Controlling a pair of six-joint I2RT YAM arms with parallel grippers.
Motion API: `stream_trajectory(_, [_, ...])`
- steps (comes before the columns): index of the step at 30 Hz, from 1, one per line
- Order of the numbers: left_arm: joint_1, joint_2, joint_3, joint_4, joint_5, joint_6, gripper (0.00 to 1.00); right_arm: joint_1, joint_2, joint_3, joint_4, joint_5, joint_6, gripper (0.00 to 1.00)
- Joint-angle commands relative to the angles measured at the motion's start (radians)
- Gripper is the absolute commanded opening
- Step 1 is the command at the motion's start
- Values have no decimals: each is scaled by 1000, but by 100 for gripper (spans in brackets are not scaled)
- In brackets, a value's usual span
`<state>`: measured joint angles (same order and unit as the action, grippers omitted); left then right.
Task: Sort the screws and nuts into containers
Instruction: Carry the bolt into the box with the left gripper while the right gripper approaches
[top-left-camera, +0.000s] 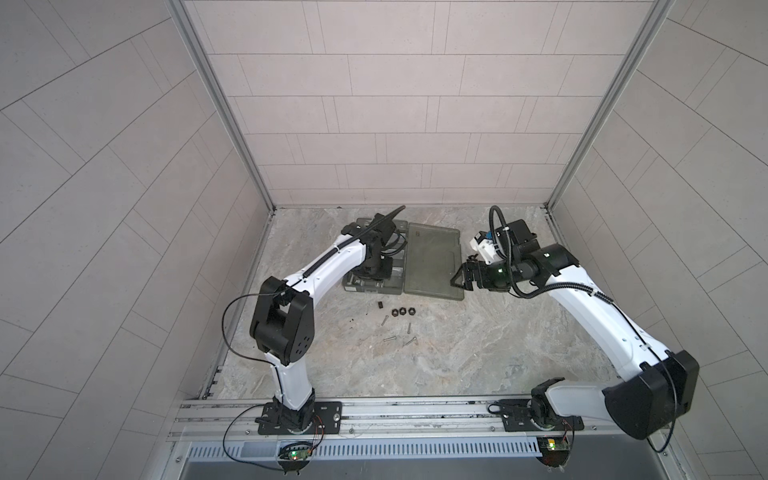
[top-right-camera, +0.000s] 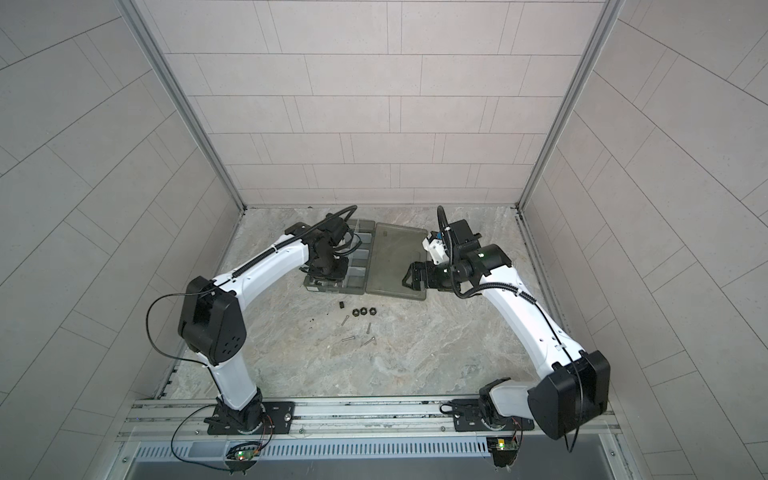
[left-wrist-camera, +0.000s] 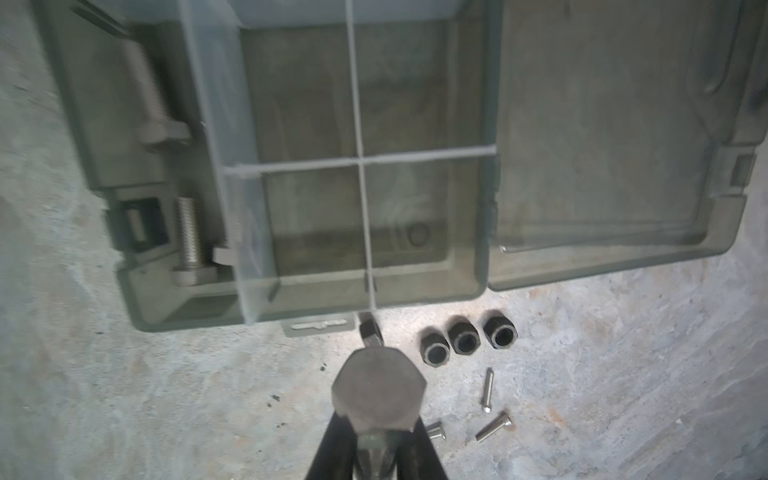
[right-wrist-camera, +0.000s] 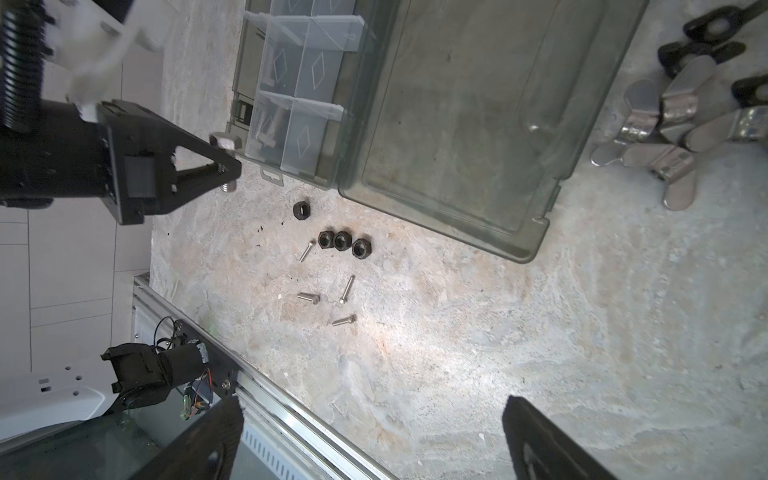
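Observation:
My left gripper (left-wrist-camera: 379, 419) is shut on a thick silver hex-head bolt (left-wrist-camera: 379, 390) and holds it by the near left corner of the organiser case (right-wrist-camera: 291, 137). In both top views that gripper (top-left-camera: 368, 272) (top-right-camera: 326, 270) hangs over the divided half. Two more bolts (left-wrist-camera: 189, 241) lie in the case's long side compartment. On the table in front, three black nuts (right-wrist-camera: 341, 240) sit in a row, with another nut (right-wrist-camera: 302, 210) apart. Several thin screws (right-wrist-camera: 347, 289) lie nearer. My right gripper (right-wrist-camera: 372, 409) (top-left-camera: 459, 276) is open and empty at the lid's right edge.
The case's flat lid half (top-left-camera: 432, 262) lies open to the right of the compartments (top-right-camera: 357, 257). A heap of silver winged metal parts (right-wrist-camera: 665, 124) lies beyond the lid. A metal rail (top-left-camera: 374, 409) runs along the table's front edge, and tiled walls close in the sides.

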<state>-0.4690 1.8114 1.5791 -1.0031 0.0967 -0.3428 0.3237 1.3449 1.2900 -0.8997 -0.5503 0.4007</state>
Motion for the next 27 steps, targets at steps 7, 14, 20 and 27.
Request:
stream_trajectory(7, [154,103,134,-63,42,93,13,42,274,278,6,-2,-12,99])
stream_trajectory(14, [213,222,225,-73,69,121,12,63,556,598,-24,7,40,99])
stream_trajectory(20, [260,309,302,-89,77,151,12,79,755,853,-126,8,37,99])
stream_trajectory(27, [285,374,300,-70,122,135,11,114,890,1037,-180,-6,26,99])
